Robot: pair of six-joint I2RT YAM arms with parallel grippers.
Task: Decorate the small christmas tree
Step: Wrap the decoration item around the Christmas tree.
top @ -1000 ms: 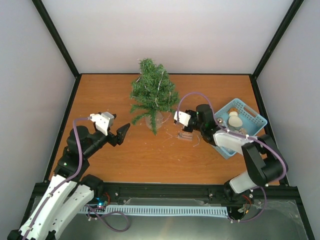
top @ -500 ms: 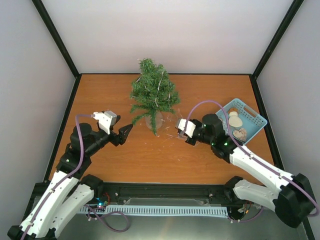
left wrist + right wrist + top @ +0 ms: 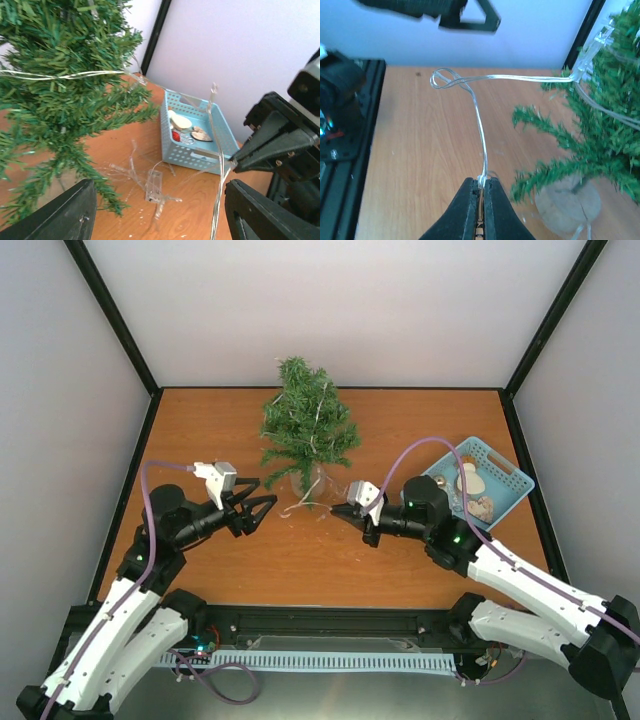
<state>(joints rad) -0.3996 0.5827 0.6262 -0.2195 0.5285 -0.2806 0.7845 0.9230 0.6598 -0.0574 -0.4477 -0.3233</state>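
**A:** Where is the small christmas tree (image 3: 308, 435)?

**B:** It stands upright on its pale base at the far middle of the table (image 3: 420, 420). A clear light wire (image 3: 480, 125) is draped across its branches.

**A:** Where does the wire lead?

**B:** It comes off the tree toward the near side and forms a loop. It ends in the right gripper (image 3: 481, 197), just right of the tree's base.

**A:** How do that gripper's jaws stand?

**B:** They are pinched together on the wire, with only the strand between them.

**A:** And the left gripper (image 3: 262, 498)?

**B:** It is just left of the tree's base and faces the right gripper. Its fingers are spread apart and hold nothing.

**A:** What is on the far right?

**B:** A blue basket (image 3: 503, 468) holding pale ornaments (image 3: 470, 480), well apart from the tree.
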